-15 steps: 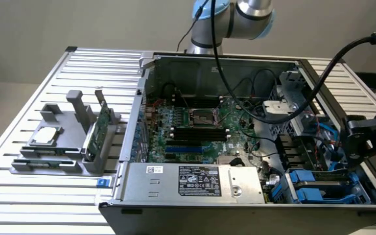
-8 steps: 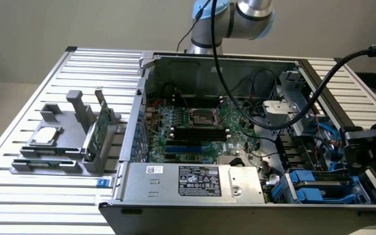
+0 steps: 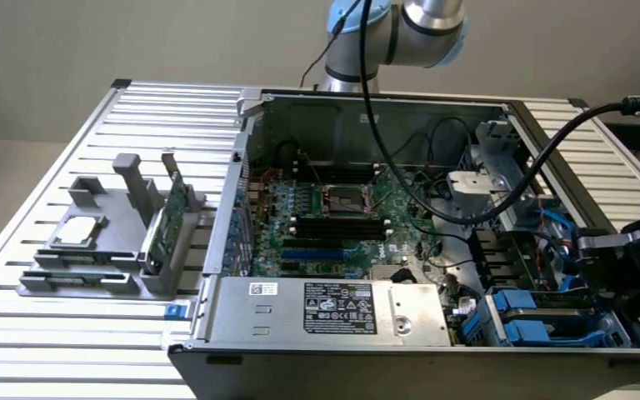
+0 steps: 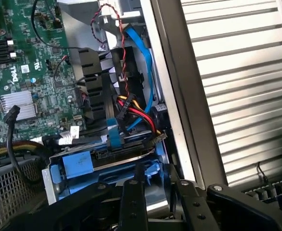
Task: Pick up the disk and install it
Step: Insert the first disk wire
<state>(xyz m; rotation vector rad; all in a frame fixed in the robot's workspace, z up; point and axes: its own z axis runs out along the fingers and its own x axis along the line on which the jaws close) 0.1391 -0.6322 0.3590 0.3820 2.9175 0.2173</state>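
Standing apart, fingers [image 4: 133,207] straddle the disk [image 4: 109,168] inside the case [image 3: 409,375] on a slatted table [image 3: 176,108]

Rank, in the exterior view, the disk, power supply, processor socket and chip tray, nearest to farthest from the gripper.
1. Disk, at the gripper, exterior view's right.
2. Power supply, next to the disk.
3. Processor socket, mid-board.
4. Chip tray, outside case, exterior view's left.

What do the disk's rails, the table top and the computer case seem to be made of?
The disk: its rails look like moulded plastic, solid blue with a soft sheen. Table top: likely aluminium, pale silver ribbed slats with a matt finish. Computer case: probably sheet steel, with thin folded walls, dull grey and seemingly bare inside.
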